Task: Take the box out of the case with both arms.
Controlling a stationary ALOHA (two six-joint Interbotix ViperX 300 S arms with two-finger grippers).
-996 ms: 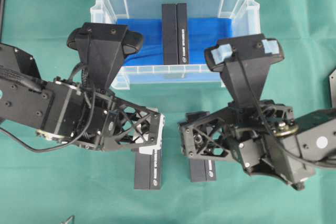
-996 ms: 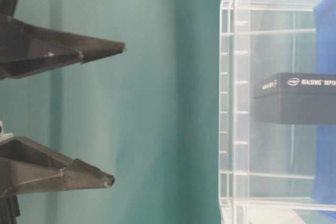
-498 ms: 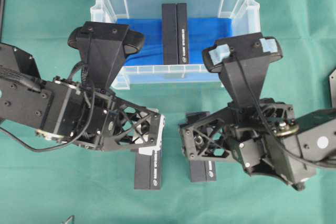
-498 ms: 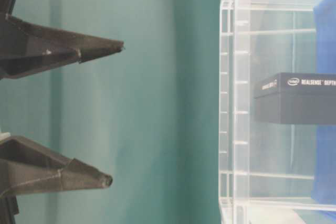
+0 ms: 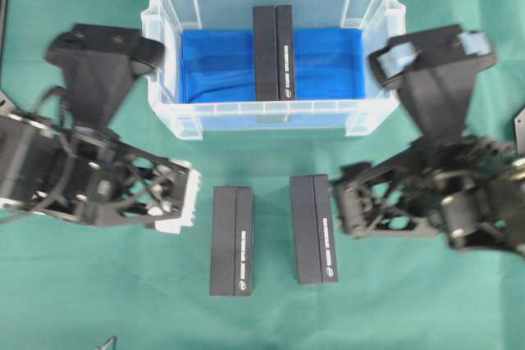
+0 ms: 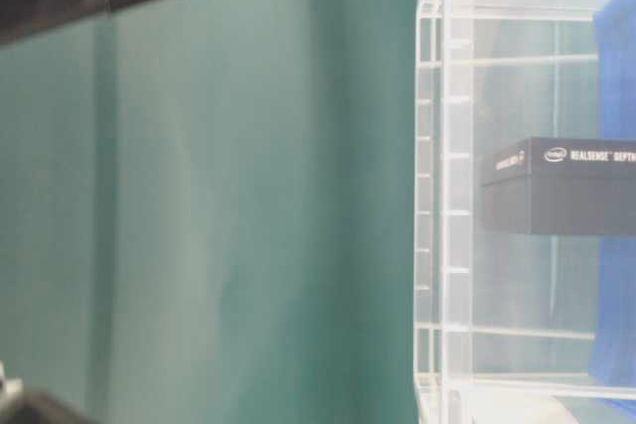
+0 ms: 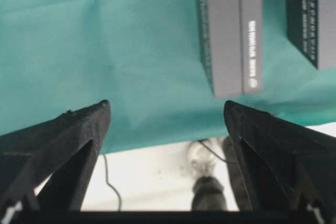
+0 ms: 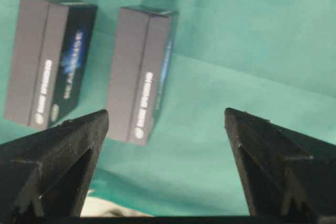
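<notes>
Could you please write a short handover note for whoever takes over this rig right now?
Left gripper: open, empty, above the cloth left of the two boxes on the table.
Right gripper: open, empty, right of those boxes.
Case: at the far side of the table, with one dark box standing on its blue liner, against the near wall.
Done: two dark boxes, the left one and the right one, lie side by side on the green cloth in front of the case.
Left: reach into the case with both arms and lift out the last box.

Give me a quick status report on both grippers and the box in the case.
Left gripper open, empty. Right gripper open, empty. Box in case, untouched. Two boxes on cloth, nothing blocking.
</notes>
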